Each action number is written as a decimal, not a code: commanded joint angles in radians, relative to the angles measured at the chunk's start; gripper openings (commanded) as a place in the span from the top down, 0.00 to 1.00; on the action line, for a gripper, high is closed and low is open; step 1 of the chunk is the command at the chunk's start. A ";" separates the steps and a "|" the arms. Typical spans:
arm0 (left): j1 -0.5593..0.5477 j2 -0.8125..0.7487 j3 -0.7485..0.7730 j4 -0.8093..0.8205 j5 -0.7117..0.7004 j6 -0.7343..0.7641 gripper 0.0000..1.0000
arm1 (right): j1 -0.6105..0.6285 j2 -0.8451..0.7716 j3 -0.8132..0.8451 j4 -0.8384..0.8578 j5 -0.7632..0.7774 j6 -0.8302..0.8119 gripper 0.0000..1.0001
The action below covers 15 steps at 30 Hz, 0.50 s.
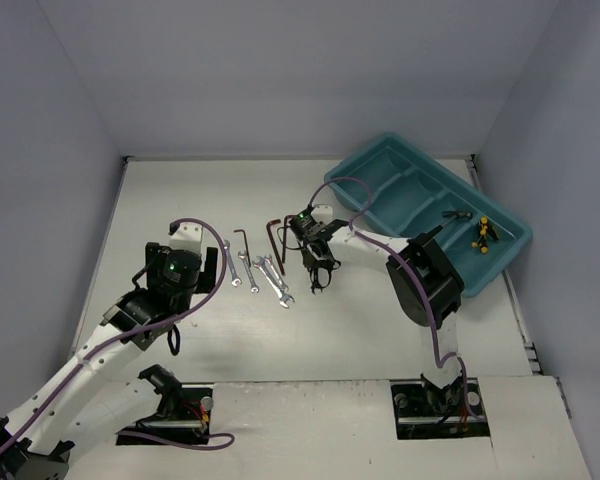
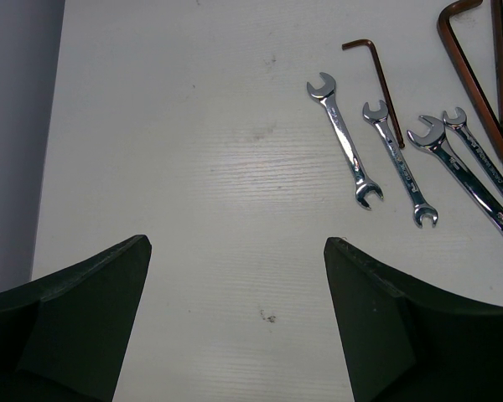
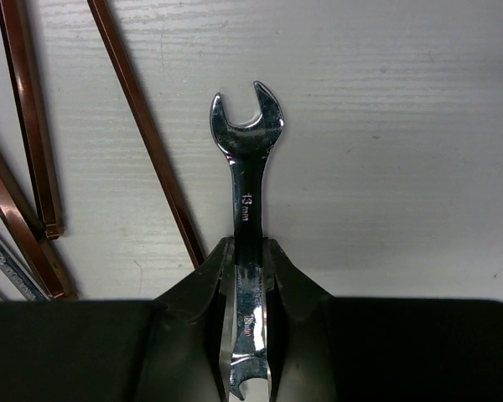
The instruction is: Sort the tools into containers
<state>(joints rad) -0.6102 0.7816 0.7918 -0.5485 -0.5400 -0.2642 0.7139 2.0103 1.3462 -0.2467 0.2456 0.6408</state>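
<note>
A wrench (image 3: 246, 167) is being gripped by its shank in the right pincer (image 3: 246, 251), whose fingers are being pressed flat against both of its sides. It is being held low, well to the left of the tray (image 1: 400, 170), and whether it is resting on the desk (image 1: 180, 190) or hanging just above it cannot be told. The step in hand is being judged as the pick-up and carry of this wrench to a compartment. For that to go well, the grip is best being checked as firm before any lift, since the hold is being taken near the middle and the head at either end is being left free to swing. A straight upward lift is being advised, so that the hex keys (image 3: 142, 126), lying just beside the wrench on the side away from the tray, are not being dragged along. The left pincer (image 2: 235, 243) is being held wide apart over bare desk, farther from the tray than the other wrenches (image 2: 345, 138), with nothing between its fingers. Open desk is being offered between the right pincer and the tray, though the tray's near wall is being judged an edge to be crossed from above. A yellow-and-black tool (image 1: 483, 233) is lying in the tray's compartment farthest from the wrenches.
</note>
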 commanded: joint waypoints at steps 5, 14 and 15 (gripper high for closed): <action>0.006 -0.005 0.018 0.041 -0.020 0.016 0.19 | -0.034 -0.026 0.010 -0.101 0.059 -0.020 1.00; 0.006 -0.010 0.019 0.042 -0.023 0.016 0.19 | -0.184 -0.279 0.144 -0.100 0.080 -0.086 1.00; 0.006 -0.010 0.019 0.042 -0.023 0.016 0.19 | -0.211 -0.291 0.158 -0.100 0.077 -0.096 1.00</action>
<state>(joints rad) -0.6102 0.7766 0.7914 -0.5484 -0.5406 -0.2627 0.5990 1.8983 1.3824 -0.3465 0.2639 0.5876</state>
